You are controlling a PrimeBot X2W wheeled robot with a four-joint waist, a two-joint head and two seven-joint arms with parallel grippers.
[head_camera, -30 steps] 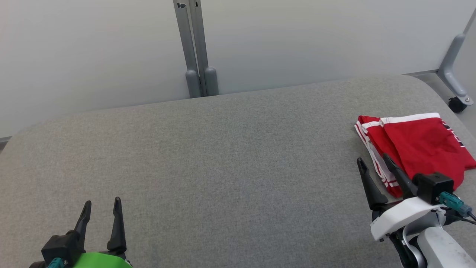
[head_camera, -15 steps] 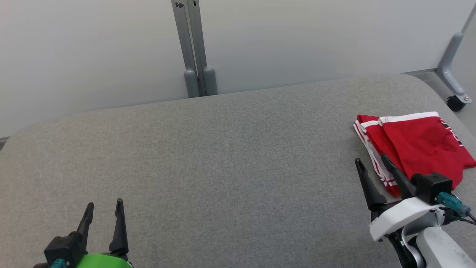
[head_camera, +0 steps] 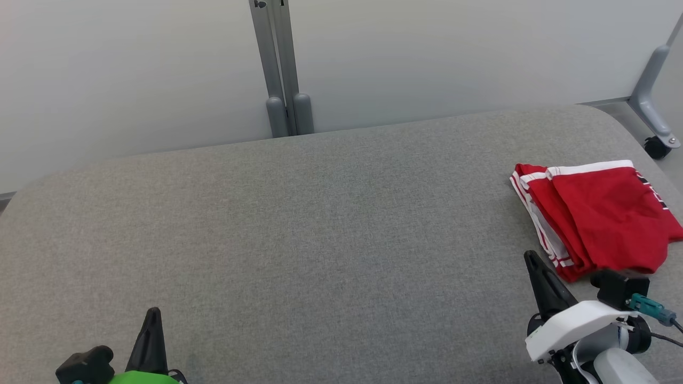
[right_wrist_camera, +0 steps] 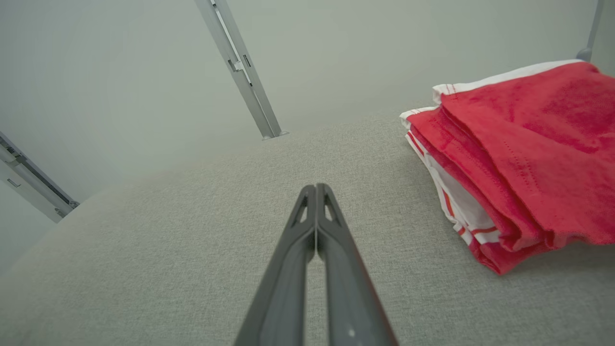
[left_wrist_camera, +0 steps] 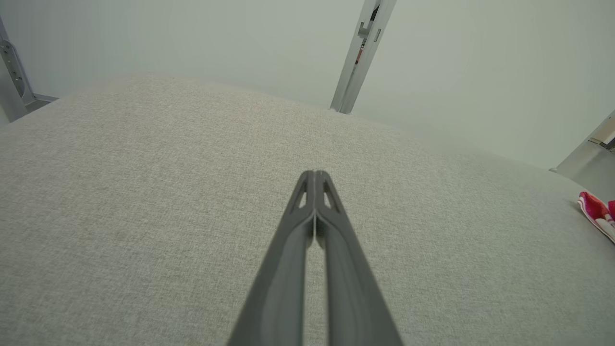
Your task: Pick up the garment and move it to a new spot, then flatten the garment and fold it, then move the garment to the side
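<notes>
The garment (head_camera: 603, 213) is red with white trim and red stripes, folded into a compact stack at the right side of the grey padded table (head_camera: 320, 224). In the right wrist view the garment (right_wrist_camera: 523, 154) lies to the right of my right gripper (right_wrist_camera: 315, 187), apart from it. My right gripper (head_camera: 531, 258) is shut on nothing, just in front of and left of the garment. At the lower left my left gripper (head_camera: 153, 314) is shut and empty. The left wrist view has the left gripper (left_wrist_camera: 314, 174) over bare fabric, with a corner of the garment (left_wrist_camera: 598, 214) at the far right.
A pale wall panel with a grey metal post (head_camera: 280, 69) stands behind the table. A grey leg with a black castor (head_camera: 655, 146) sits off the table's far right corner. The garment lies close to the table's right edge.
Both grippers have gone from open to shut with nothing in them. Both have drawn back toward the bottom of the head view, the right one away from the garment.
</notes>
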